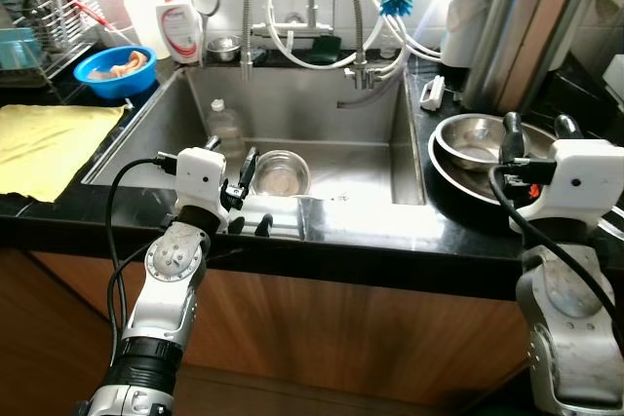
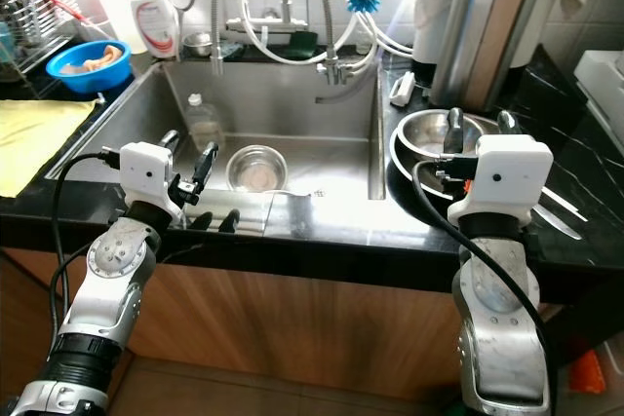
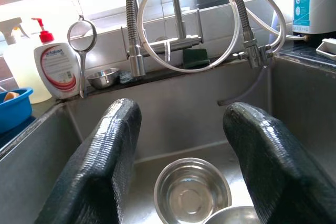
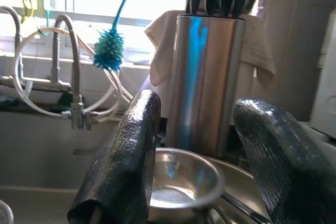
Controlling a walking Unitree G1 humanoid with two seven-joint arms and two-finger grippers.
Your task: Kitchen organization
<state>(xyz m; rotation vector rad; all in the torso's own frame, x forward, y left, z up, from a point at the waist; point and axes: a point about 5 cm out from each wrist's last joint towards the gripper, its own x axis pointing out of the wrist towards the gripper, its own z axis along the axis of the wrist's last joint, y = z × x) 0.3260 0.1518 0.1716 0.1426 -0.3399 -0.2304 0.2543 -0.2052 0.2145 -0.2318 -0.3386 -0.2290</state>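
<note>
While my head cameras look down over the whole sink (image 1: pixel 370 182), I see my left gripper (image 1: pixel 238 178) above its front rim with fingers spread wide, and a small steel bowl (image 1: pixel 281 172) on the sink floor just beyond them. A clear bottle (image 1: pixel 223 128) stands in the basin to that bowl's left. The left wrist view adds a second metal rim at its lower edge, nearer than the bowl (image 3: pixel 192 195); I cannot tell what it belongs to. My right gripper (image 1: pixel 538 135) hangs over the counter right of the sink, fingers also wide apart, above a steel bowl (image 1: pixel 478 140) nested in a larger pan (image 1: pixel 450 178). The right wrist view shows the tall steel canister (image 4: pixel 207 80) straight behind that bowl, with a blue bottle brush (image 4: pixel 108 49) hanging beside the looped faucet hoses (image 1: pixel 322 36). At the far left sit a yellow cloth (image 1: pixel 49 143), a blue bowl (image 1: pixel 115 70) and a soap bottle (image 1: pixel 179 26).
</note>
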